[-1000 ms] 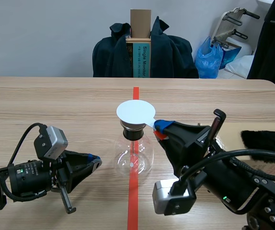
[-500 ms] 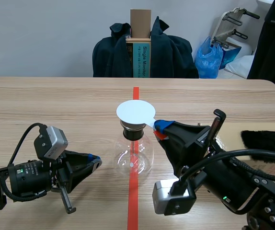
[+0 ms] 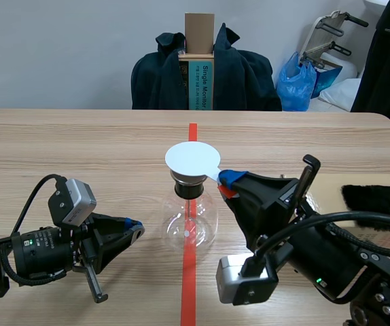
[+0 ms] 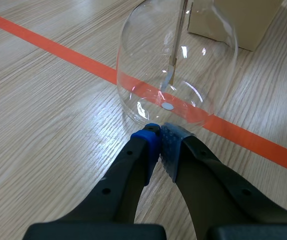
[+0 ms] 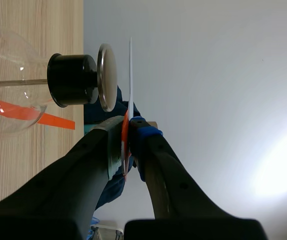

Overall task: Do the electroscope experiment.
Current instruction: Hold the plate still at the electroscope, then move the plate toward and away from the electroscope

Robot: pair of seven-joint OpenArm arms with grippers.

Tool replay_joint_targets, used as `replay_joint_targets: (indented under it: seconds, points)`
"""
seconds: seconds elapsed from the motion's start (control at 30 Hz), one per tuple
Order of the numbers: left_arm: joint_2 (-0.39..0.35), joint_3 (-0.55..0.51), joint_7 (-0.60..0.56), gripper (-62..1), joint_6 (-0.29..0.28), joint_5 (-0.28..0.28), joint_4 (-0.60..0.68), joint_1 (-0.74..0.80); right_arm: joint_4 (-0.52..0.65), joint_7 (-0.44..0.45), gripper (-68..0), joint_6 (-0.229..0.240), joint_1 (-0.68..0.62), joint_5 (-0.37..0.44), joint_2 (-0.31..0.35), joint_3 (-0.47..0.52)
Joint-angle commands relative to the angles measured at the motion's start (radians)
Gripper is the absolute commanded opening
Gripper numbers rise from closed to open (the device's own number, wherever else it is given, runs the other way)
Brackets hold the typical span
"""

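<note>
Box [image 3: 205,83] printed "Single Monito…", right claw [image 3: 226,182] pinching white disc [image 3: 192,159] above flask [image 3: 189,221]

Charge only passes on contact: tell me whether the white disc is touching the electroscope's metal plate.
Apart. The right wrist view shows the disc edge-on, with a clear strip of background between it and the plate.

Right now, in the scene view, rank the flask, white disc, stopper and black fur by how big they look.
Largest: flask.
Next: disc and fur. They look about alike, and the fur is cut off by the picture's edge, so I won't rank them.
Smallest: stopper.
</note>
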Motion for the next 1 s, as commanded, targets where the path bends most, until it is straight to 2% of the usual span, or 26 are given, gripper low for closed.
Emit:
replay_joint_targets:
  seconds: [0.0, 0.33, 0.97]
  points:
    - [0.002, -0.005, -0.013, -58.2, -0.002, -0.006, 0.011, -0.005, 0.007, -0.001, -66.7, -0.014, 0.014, 0.008, 0.000, 0.005]
    - [0.002, -0.005, -0.013, -58.2, -0.002, -0.006, 0.011, -0.005, 0.007, -0.045, -66.7, -0.014, 0.014, 0.008, 0.000, 0.005]
    - [0.002, -0.005, -0.013, -58.2, -0.002, -0.006, 0.011, -0.005, 0.007, -0.325, -66.7, -0.014, 0.014, 0.008, 0.000, 0.005]
